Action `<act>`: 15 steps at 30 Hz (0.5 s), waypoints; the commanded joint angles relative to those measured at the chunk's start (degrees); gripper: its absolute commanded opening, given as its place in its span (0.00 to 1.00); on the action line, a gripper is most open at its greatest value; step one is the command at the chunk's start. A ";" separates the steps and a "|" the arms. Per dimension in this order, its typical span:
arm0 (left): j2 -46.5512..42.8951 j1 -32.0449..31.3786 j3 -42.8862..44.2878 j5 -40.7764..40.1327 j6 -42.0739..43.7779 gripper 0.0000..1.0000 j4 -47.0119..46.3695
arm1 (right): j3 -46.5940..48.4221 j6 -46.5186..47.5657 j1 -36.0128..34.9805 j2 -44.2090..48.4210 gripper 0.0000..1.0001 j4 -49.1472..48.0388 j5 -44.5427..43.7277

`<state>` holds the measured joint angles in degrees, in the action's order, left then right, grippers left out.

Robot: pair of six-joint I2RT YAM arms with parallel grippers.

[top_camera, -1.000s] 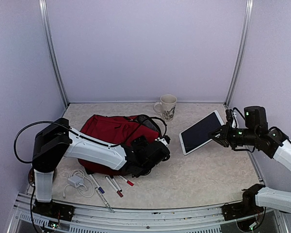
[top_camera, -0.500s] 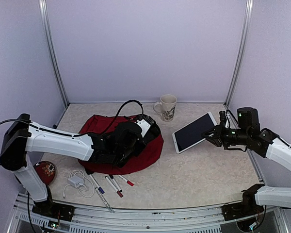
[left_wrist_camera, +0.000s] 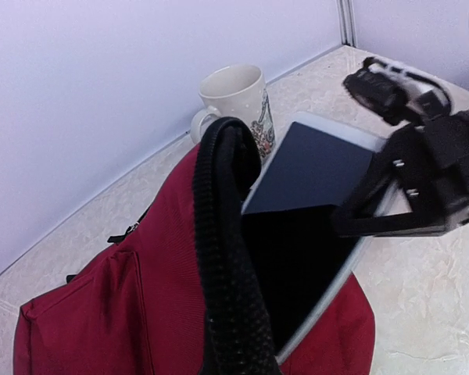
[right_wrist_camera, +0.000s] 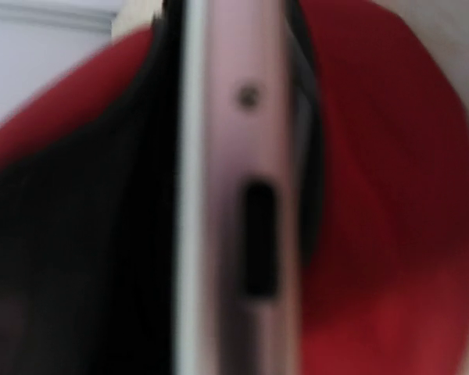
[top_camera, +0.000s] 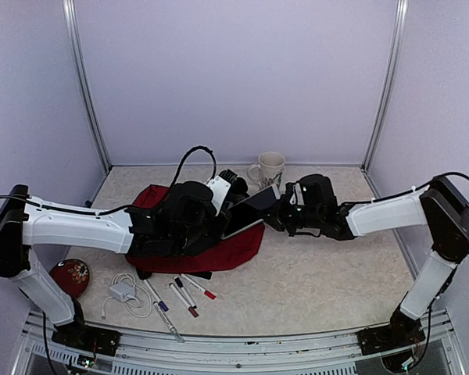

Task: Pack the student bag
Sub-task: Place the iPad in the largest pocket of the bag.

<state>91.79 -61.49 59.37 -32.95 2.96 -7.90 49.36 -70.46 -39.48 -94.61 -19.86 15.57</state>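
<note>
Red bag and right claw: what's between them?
A tablet. The right claw grips one end; the other end pokes into the student bag's open mouth. The left wrist view shows it best.

The white-framed, dark-screened tablet (left_wrist_camera: 313,168) is partly hidden inside the dark-red fabric backpack (left_wrist_camera: 152,266), and the right wrist view is blurred.

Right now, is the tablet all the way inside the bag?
No, only the lower part of the tablet is in the bag; the rest sticks out near the mug.
</note>
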 commanded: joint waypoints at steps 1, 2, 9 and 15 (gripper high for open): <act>-3.93 0.75 0.32 3.70 0.33 0.00 -1.39 | 11.45 -5.40 -1.76 -9.58 0.00 -19.56 -5.92; -4.21 0.97 0.18 4.21 0.56 0.00 -1.14 | 13.31 -6.49 -2.34 -12.03 0.00 -20.92 -6.61; -5.68 3.44 -1.33 6.72 2.81 0.00 0.50 | 24.81 -9.83 -5.12 -24.42 0.19 -20.37 -12.49; -8.53 7.05 -4.30 10.03 2.10 0.00 -0.33 | 33.21 -4.76 -5.44 -30.05 0.69 -7.44 -1.05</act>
<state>86.54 -56.27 56.23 -25.52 4.58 -6.74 77.93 -78.63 -44.18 -123.26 -30.39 7.94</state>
